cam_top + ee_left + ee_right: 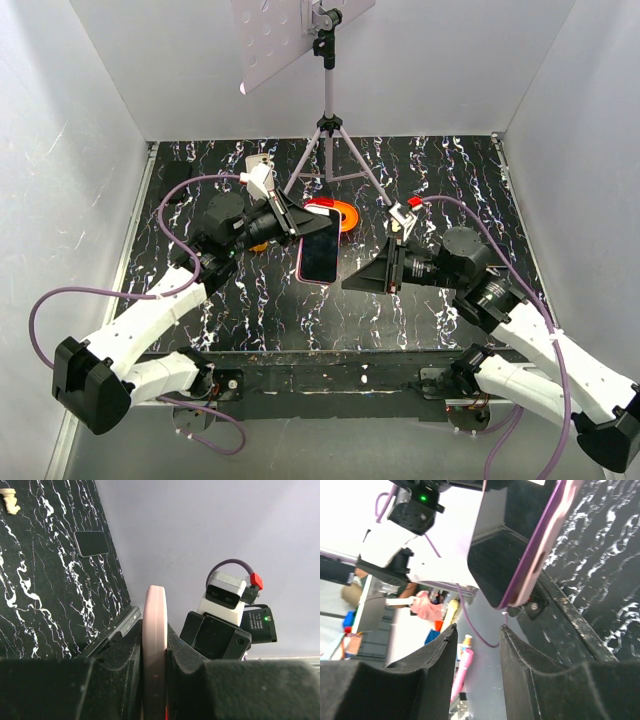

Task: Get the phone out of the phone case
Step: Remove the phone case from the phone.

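From above, my left gripper (302,230) is clamped on the pink soft phone case (299,265), holding it above the middle of the black white-veined marble table (200,320). It grips from the case's 10 o'clock corner. The black-screened phone (320,250) sits inside the case, screen facing up. My right gripper (352,282) hovers just beside the case at its 4 o'clock, fingers apart and holding nothing. A red-and-orange ring (340,212) lies on the table at the phone's 12 o'clock, partly hidden behind it, beside the grey tripod (328,130) that carries a white perforated panel (275,40).

From my left wrist, the case (154,615) stands edge-on, pinched between my two black fingers (120,650). My right gripper's camera housing shows at 3 o'clock.

From my right wrist, my right gripper (477,635) stands open, with only air between the padded fingers (440,660). The case's pink-purple edge (535,565) slants across at 1 o'clock, clear of both fingertips.
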`<act>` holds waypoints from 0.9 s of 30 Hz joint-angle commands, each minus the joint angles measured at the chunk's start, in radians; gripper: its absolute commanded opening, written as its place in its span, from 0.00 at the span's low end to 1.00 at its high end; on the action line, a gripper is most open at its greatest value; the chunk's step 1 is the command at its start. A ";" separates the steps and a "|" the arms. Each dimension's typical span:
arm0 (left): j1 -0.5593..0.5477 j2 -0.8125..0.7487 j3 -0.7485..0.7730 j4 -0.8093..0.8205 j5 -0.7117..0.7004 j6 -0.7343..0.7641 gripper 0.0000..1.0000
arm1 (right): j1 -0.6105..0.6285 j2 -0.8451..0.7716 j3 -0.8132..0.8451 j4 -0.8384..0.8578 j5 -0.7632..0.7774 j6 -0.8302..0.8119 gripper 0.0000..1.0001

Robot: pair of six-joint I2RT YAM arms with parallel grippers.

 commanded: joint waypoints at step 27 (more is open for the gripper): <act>-0.014 -0.027 0.049 0.093 0.042 -0.073 0.00 | -0.004 0.104 -0.075 0.405 -0.084 0.152 0.42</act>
